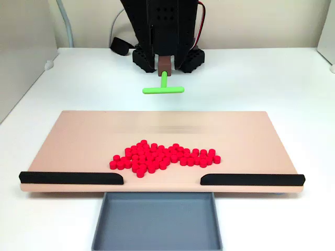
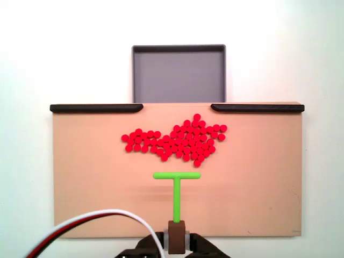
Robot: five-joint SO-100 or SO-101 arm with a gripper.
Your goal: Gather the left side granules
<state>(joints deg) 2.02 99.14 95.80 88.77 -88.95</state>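
One gripper [image 2: 177, 236] is in use, its jaws closed on a small brown block that carries the stem of the green T-shaped pusher [image 2: 176, 185]. In the top-down fixed view the crossbar sits just short of the pile, apart from it; whether the bar touches the board [image 2: 86, 183] or rides above it cannot be told.

Beyond the bar lie the granules [image 2: 180, 140], dozens of tiny red cylinders in one loose flat patch at mid-board, wider and thicker toward that view's right, thinning to a tail on its left. They look light, hard and free-rolling; I judge they will scatter or slip round the bar ends if pushed fast. They are not to be gripped: sweep them broadside with the crossbar.

Past the pile, two black strips [image 2: 97, 108] edge the board, with a gap between them. The grey tray [image 2: 178, 48] sits just beyond that gap and holds nothing.
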